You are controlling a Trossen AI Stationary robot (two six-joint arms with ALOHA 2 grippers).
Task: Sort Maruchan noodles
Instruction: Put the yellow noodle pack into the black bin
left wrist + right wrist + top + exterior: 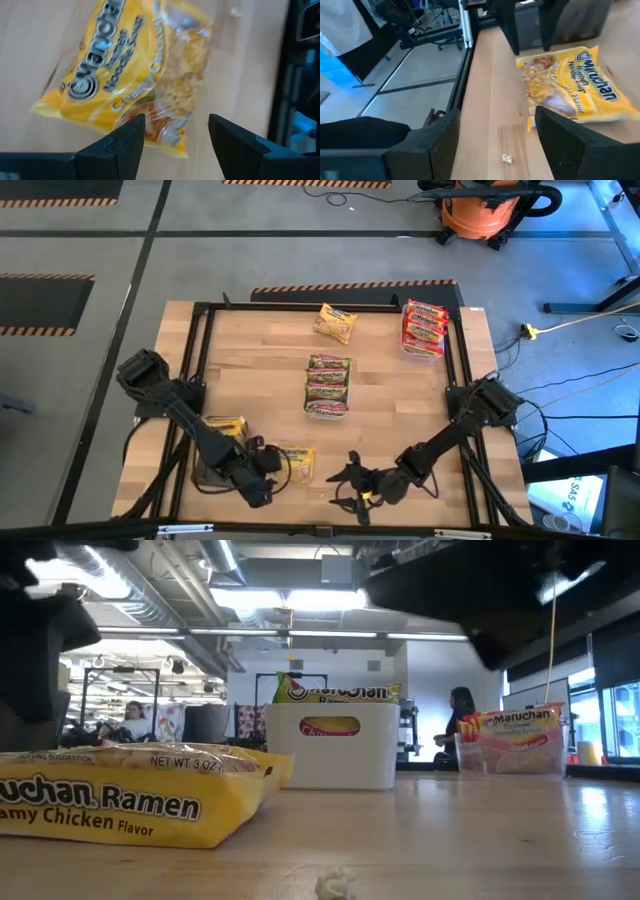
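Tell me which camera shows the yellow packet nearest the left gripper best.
The left wrist view: the yellow packet fills it, lying flat on the wood just beyond the open left gripper. The high view shows it small, the low view edge-on with its label, the right wrist view only partly and farther off.

Lighting's pretty even from my seat: bright ceiling strips (290,632) blow out the top of the low view. The arms there are just dark silhouettes along the top edge. The yellow packet (130,75) in the left wrist view is slightly soft (print still readable). Overhead view has soft shadows, no harsh glare on the table (260,380).
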